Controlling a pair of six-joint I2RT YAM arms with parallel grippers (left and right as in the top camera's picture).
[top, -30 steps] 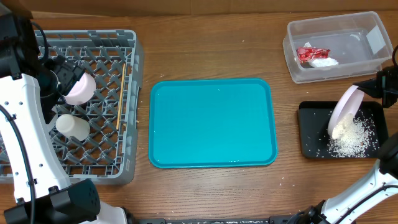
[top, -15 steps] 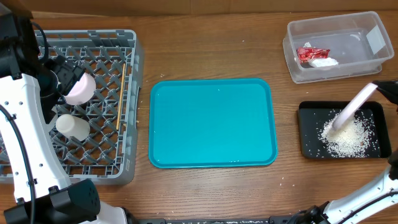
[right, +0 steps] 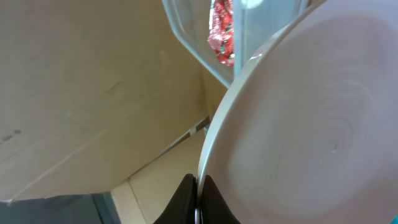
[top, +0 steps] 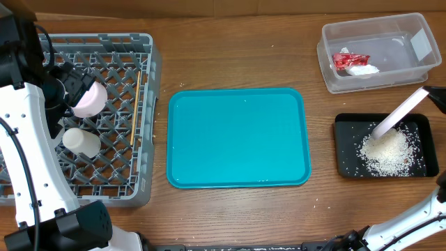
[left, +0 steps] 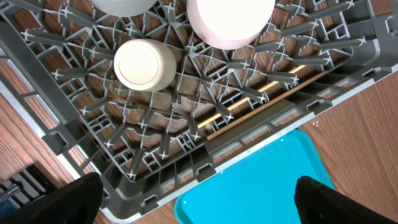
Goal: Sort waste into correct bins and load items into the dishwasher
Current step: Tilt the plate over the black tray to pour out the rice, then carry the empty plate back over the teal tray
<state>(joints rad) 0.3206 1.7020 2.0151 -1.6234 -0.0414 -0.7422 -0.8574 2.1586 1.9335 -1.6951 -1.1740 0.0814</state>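
My right gripper is shut on the rim of a white plate. In the overhead view the plate is tilted steeply, almost edge-on, over the black tray. White rice-like crumbs lie heaped in that tray. The red wrapper and white tissue lie in the clear tub. My left gripper is open and empty above the grey dish rack. The rack holds a white cup, a pale bowl and wooden chopsticks.
The teal tray lies bare in the middle of the wooden table. My left arm covers the rack's left side. Another white dish shows at the top of the left wrist view. The right wrist view also shows the red wrapper.
The plate has swung up and right to a steeper tilt, and the crumbs have slid off it onto the black tray. The left arm has not moved.
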